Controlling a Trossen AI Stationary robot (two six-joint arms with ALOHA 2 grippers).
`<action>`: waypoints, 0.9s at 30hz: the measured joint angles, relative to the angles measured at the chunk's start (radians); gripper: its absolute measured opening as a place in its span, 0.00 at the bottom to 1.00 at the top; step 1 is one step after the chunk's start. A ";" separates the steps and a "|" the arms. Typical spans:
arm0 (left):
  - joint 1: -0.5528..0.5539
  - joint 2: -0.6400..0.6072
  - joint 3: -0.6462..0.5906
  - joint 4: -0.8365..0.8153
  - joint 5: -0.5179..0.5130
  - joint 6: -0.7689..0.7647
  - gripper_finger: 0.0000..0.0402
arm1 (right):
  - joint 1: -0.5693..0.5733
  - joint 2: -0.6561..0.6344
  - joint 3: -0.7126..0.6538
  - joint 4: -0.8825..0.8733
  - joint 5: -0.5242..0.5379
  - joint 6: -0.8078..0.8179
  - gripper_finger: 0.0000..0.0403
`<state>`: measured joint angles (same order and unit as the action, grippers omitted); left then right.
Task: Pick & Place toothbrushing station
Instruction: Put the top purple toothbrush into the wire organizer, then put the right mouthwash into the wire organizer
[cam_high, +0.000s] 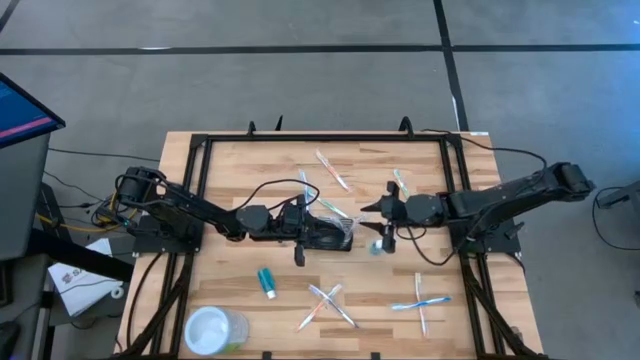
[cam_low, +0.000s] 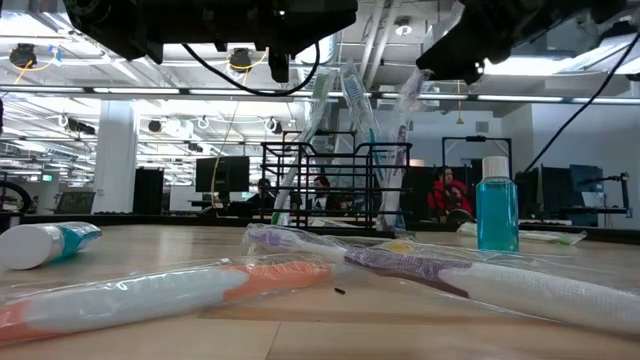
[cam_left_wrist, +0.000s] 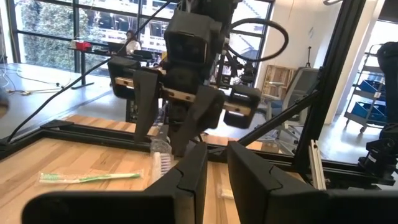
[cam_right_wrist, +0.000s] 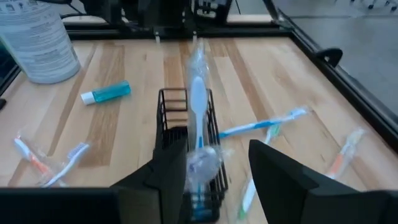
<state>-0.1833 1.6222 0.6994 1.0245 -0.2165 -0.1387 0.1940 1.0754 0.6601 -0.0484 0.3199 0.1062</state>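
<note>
Two grippers are seen at the wire-mesh caddy near table centre, one from each side. The left gripper sits against the caddy's left end; its fingers are slightly apart. The right gripper hangs just right of the caddy w/ fingers apart and nothing between them; in the right wrist view a wrapped toothbrush stands in the caddy directly ahead of those spread fingers.

Step judged: a brush looks freshly dropped in, so loading is partway. More wrapped toothbrushes lie loose on the wood, plus two small blue bottles and a clear cup. Next move prob calls for the right gripper to close.

Hidden: caddy contents are blocked from above by the left arm; the brush count inside can't be made out
</note>
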 joint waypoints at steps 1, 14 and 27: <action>0.000 0.000 0.000 0.000 0.000 0.000 0.14 | 0.000 -0.014 0.000 -0.022 0.000 0.011 0.41; 0.000 0.000 0.000 0.000 0.003 0.002 0.14 | 0.049 -0.150 0.000 -0.245 -0.001 0.107 0.41; 0.000 0.000 0.000 0.000 -0.002 0.003 0.14 | 0.204 -0.083 0.000 -0.427 0.013 0.284 0.41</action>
<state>-0.1829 1.6222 0.6994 1.0248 -0.2180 -0.1360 0.3981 0.9927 0.6601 -0.4759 0.3326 0.3900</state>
